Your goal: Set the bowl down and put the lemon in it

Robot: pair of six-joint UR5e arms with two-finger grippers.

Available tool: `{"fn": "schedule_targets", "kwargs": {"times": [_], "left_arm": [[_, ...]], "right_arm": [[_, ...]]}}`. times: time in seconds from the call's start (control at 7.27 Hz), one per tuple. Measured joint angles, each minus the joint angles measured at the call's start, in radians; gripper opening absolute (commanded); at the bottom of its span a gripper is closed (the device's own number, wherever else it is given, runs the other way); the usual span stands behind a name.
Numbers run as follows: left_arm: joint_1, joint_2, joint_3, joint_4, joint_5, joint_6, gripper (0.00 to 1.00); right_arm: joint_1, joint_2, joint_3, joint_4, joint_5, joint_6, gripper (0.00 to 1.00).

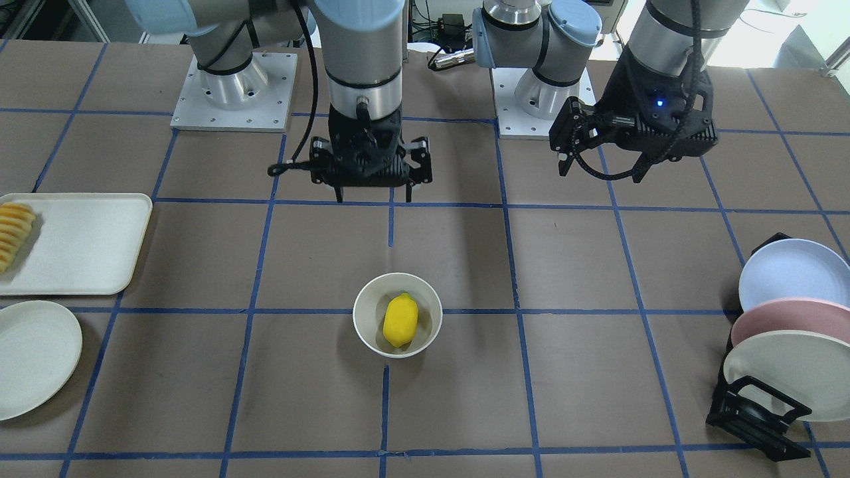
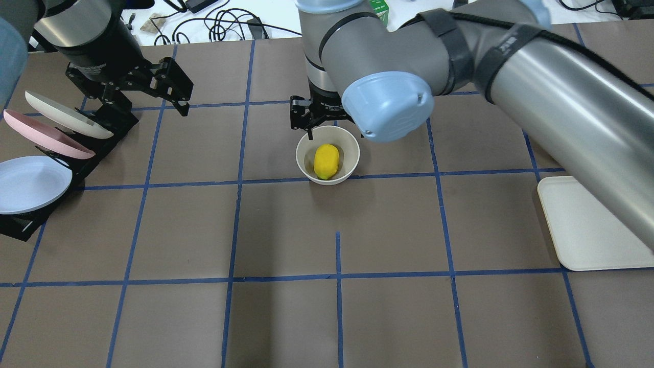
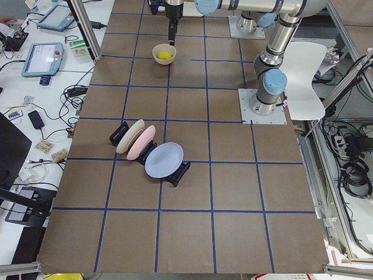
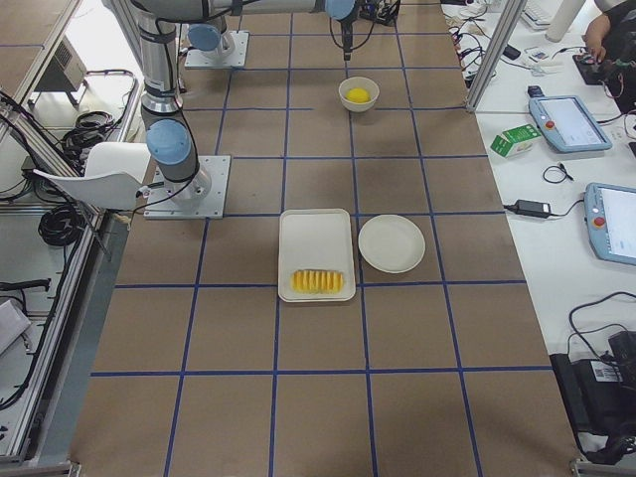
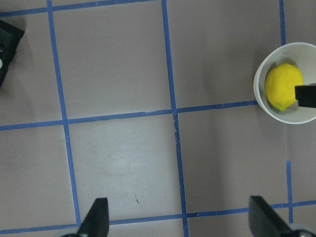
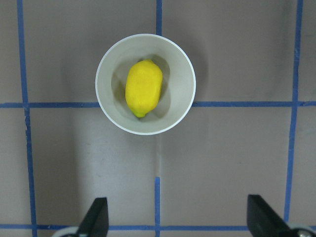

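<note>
Smooth oval lemon (image 6: 143,88) lies in the glossy round bowl (image 6: 111,74) on the matte table (image 1: 571,372). Left gripper (image 1: 601,174) and right gripper (image 1: 373,199) are spread wide and empty.

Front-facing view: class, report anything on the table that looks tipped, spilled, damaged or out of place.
Nothing stands out. The bowl stands upright with the lemon lying inside it. The right end effector and the left end effector hang open above the table, touching nothing. The plates sit in their rack.
</note>
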Motion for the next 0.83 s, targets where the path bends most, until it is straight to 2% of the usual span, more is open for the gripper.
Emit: {"fn": "schedule_targets", "kwargs": {"times": [0.41, 0.83], "left_arm": [[-0.002, -0.001, -0.001, 0.000, -0.001, -0.001, 1.00], [-0.002, -0.002, -0.001, 0.000, -0.005, -0.001, 1.00]], "right_arm": [[-0.035, -0.081, -0.002, 0.059, -0.007, -0.022, 1.00], [-0.230, -0.145, 0.000, 0.096, -0.004, -0.088, 1.00]]}}
